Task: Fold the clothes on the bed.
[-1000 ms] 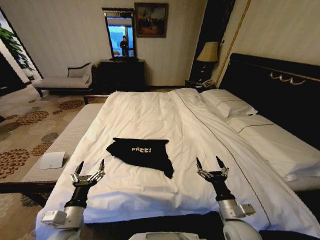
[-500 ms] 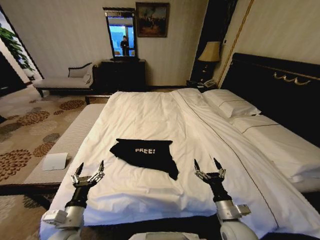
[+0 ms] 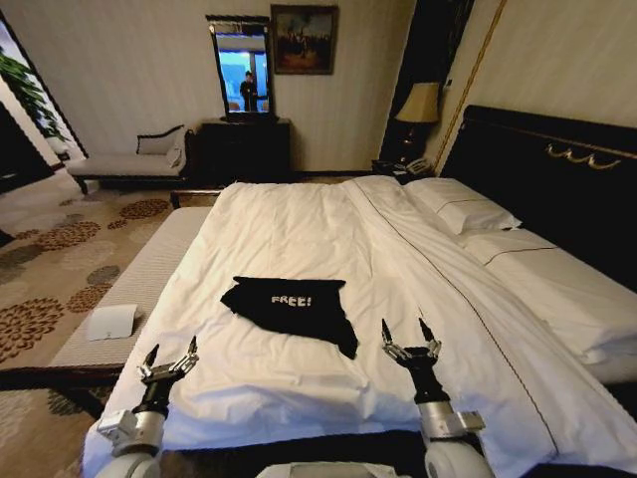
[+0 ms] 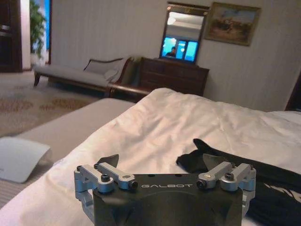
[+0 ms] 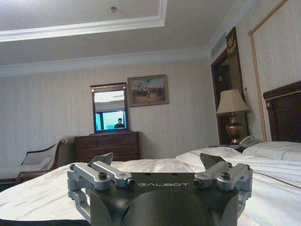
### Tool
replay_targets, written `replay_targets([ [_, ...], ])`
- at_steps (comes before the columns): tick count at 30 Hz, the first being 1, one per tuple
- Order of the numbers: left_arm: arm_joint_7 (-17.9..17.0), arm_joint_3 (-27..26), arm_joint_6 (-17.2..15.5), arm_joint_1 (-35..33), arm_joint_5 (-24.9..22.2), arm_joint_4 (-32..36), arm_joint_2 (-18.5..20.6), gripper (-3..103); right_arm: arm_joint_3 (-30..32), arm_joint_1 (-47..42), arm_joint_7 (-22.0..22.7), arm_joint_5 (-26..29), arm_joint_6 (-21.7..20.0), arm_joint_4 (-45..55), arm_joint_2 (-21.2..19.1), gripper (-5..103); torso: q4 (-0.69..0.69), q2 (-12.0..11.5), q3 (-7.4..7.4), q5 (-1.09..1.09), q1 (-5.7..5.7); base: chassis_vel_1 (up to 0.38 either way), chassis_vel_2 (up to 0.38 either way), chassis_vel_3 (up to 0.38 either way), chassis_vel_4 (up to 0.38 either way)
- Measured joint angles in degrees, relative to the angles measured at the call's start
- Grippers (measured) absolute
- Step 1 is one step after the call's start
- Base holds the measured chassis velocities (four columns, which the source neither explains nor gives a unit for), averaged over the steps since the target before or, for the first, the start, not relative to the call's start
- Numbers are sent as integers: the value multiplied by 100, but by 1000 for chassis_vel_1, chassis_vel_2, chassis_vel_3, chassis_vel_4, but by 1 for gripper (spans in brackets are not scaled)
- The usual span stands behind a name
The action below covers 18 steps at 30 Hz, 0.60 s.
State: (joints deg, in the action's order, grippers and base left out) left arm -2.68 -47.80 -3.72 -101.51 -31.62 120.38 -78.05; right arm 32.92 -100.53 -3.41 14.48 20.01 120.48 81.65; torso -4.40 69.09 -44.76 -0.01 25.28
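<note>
The clothes, a black T-shirt (image 3: 296, 310) with white "FREE!" lettering, lie crumpled on the near half of the bed (image 3: 299, 239), on the white duvet. My left gripper (image 3: 169, 358) hovers open over the bed's near left corner, well short of the shirt. My right gripper (image 3: 406, 335) is open too, just right of the shirt's lower right tip and apart from it. The left wrist view shows the shirt (image 4: 263, 176) beyond the open left gripper (image 4: 162, 162). The right wrist view looks across the white bedding (image 5: 42, 193) past the open right gripper (image 5: 157, 162).
A padded bench (image 3: 139, 279) runs along the bed's left side, with a white card (image 3: 109, 321) on it. White pillows (image 3: 468, 211) and the dark headboard (image 3: 557, 179) are at the right. A chaise (image 3: 124, 159), a dresser (image 3: 244, 149) and patterned carpet lie beyond.
The head camera has shifted, so the bed and shirt sit slightly lower and to the right. Both grippers have moved a little: the left lower, the right further toward the shirt.
</note>
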Motion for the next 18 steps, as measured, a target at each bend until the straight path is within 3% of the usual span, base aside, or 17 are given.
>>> replay_targets([
  [2, -90, 10, -346, 544, -292, -310, 330, 100, -44, 151, 53, -28, 28, -184, -14, 100, -1, 0, 0, 1, 0, 0, 0, 0, 0],
  [6, -90, 159, -637, 1129, -374, -733, 723, 100, -74, 298, 103, -28, 62, -398, -26, 100, -2, -1, -1, 1, 0, 0, 0, 0, 0],
  [8, -42, 395, -913, 1769, -598, -1203, 1036, 100, -80, 377, 124, -25, 119, -580, -13, 100, -2, -1, -1, 0, 1, 0, 0, 0, 0],
  [12, -59, 574, -1340, 2398, -1324, -1500, 1235, 100, -208, 512, 153, 49, 149, -826, -73, 100, -7, 0, -1, 0, 1, 0, 0, 0, 0],
  [15, -103, 695, -1638, 2862, -1604, -1831, 1381, 100, -402, 734, 182, 112, 150, -1036, -175, 100, 10, -1, -1, 5, 0, 0, 0, 0, 0],
  [18, -136, 1049, -1760, 3432, -1689, -2320, 1544, 100, -407, 689, 200, 170, 166, -1076, -155, 100, -2, -1, -1, 0, 1, 0, 0, 0, 0],
])
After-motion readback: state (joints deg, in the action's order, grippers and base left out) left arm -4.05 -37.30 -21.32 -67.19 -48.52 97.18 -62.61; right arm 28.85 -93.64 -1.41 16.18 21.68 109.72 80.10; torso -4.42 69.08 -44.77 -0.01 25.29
